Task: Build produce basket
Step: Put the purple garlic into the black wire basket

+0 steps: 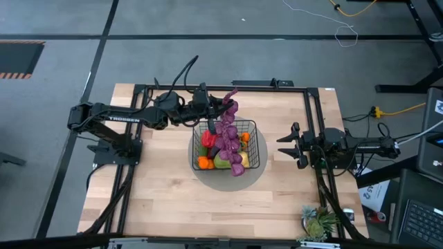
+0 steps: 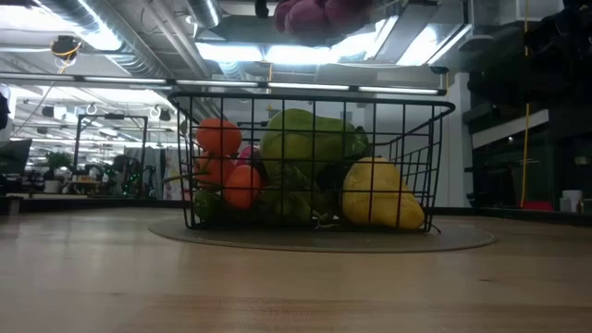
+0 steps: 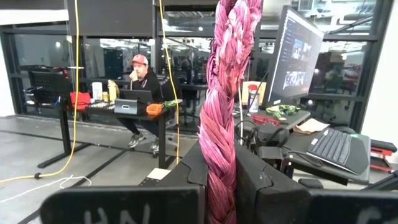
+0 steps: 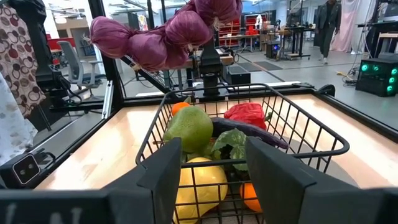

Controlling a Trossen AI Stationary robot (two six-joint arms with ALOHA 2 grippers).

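Basket (image 1: pixel 250 126) of black wire sits on a round grey mat (image 1: pixel 208 176) in the middle of the wooden tabletop (image 1: pixel 159 200), between the two arms. Open top, already well filled.

Left arm reaches in from its side of the tabletop, with the left hand (image 1: pixel 216 108) raised over the basket's far rim. Fingers (image 3: pixel 273 193) pressed together on the braided stem of a purple string of bulbs (image 1: pixel 229 138). Braid (image 3: pixel 225 112) runs straight up between the two dark fingers in the left wrist view. The string hangs from the pinch over the basket; the high view shows it draped across the produce, the low view shows its bulbs (image 2: pixel 319 13) above the rim. Whether its lower end touches the contents, cannot tell.

Right arm waits near the right edge of the tabletop, right hand (image 1: pixel 282 146) pointed at the basket, just beside it, fingers (image 4: pixel 280 180) spread and holding nothing.

Contents, seen through the wire:
- green pear (image 4: pixel 191 129), high in the pile
- yellow lemon (image 2: pixel 381 194) against the wall nearest the right hand
- red pepper (image 4: pixel 245 114) toward the far side
- dark long piece (image 4: pixel 249 131) lying across the middle
- oranges (image 2: pixel 218 137), stacked at one end

Spiky green potted plant (image 1: pixel 320 223) stands at the near right corner of the tabletop, well apart from the basket.
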